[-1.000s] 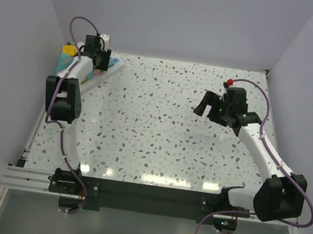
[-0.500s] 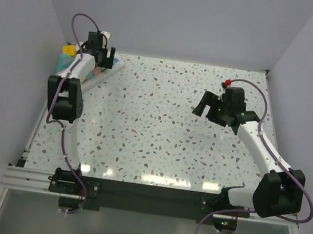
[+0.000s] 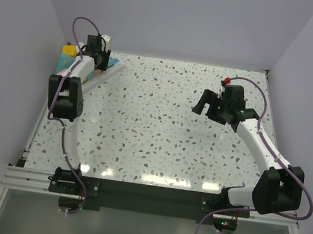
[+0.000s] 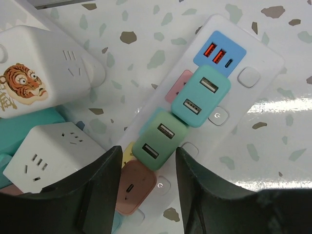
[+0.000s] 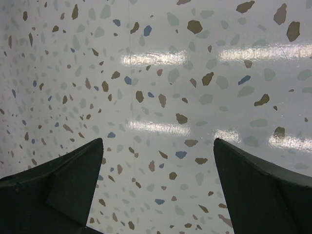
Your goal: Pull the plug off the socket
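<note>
The socket (image 4: 265,61) is a white power strip lying slantwise at the table's far left corner (image 3: 108,68). Three plugs stand in it in a row: a teal one (image 4: 201,96), a green one (image 4: 159,139) and a pink one (image 4: 136,187). My left gripper (image 4: 148,152) hangs right over the strip (image 3: 99,57), jaws open. The pink plug and the green plug's lower end lie between its fingers. The left finger is at the pink plug's edge; a gap shows on the right side. My right gripper (image 3: 202,106) hovers open over bare table at mid right, nothing between its fingers (image 5: 158,146).
Left of the strip crowd a white cube adapter (image 4: 48,151), a white piece with a tiger picture (image 4: 44,73) and a teal block (image 4: 24,124). A yellow and teal pile (image 3: 68,51) sits against the left wall. The walls close in on both sides.
My left gripper's jaws spread wider over the strip and then narrowed again around the plugs; the wrist shifted slightly. The right arm drew in a little.
</note>
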Motion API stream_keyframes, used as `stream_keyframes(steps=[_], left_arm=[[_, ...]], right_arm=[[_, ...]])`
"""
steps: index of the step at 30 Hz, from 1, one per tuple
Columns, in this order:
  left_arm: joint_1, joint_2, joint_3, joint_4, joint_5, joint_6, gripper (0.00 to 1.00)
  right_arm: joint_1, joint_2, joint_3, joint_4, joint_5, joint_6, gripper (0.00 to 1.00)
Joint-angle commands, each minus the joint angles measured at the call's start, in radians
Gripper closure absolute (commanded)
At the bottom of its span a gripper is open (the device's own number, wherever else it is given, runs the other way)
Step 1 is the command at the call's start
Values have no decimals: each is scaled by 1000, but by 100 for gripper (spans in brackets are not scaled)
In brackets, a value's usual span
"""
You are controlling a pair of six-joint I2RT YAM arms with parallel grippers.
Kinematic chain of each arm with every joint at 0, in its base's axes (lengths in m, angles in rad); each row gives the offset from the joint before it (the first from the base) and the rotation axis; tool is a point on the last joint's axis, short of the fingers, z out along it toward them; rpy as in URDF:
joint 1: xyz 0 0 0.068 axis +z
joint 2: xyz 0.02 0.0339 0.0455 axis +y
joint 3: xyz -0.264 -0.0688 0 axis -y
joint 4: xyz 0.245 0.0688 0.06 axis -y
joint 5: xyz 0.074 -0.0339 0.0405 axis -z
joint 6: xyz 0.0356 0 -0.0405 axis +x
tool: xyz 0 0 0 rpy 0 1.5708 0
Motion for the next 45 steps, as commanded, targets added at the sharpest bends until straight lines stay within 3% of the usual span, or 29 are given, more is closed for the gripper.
stream_keyframes(steps=[1,11,17,23,29,34,36,37,38,39,41,42,45], left_arm=[[-13,-46,-74,-79,114,-50,50],[-68,-252,-416,-50,283,-173,58],[-232,-448,-701,-24,223,-371,59],[-372,-677,-922,20,150,-697,55],[-544,-866,-965,54,21,-900,42],[-545,-915,-889,37,-61,-857,21],[-541,-906,-834,10,-104,-781,17],[-539,-890,-817,-19,-134,-752,18],[-520,-883,-803,-35,-150,-710,20],[-503,-876,-796,-36,-150,-681,30],[-413,-870,-821,13,-79,-594,51],[-377,-854,-844,23,-46,-570,76],[-294,-782,-858,51,73,-477,100]], right_arm=[[6,-3,23,18,-9,-2,2],[9,-16,-3,28,-3,15,2],[16,-10,-15,12,-12,25,2],[58,9,-20,-11,-2,39,2],[140,38,36,-83,103,65,1],[206,63,62,-137,161,145,2],[239,78,43,-105,132,174,13],[245,82,5,-74,56,182,29],[262,83,-16,-36,20,191,84],[275,84,-36,15,11,235,100],[326,90,-90,81,-15,260,100],[343,99,-98,113,-14,281,100],[387,150,-107,172,-9,311,100]])
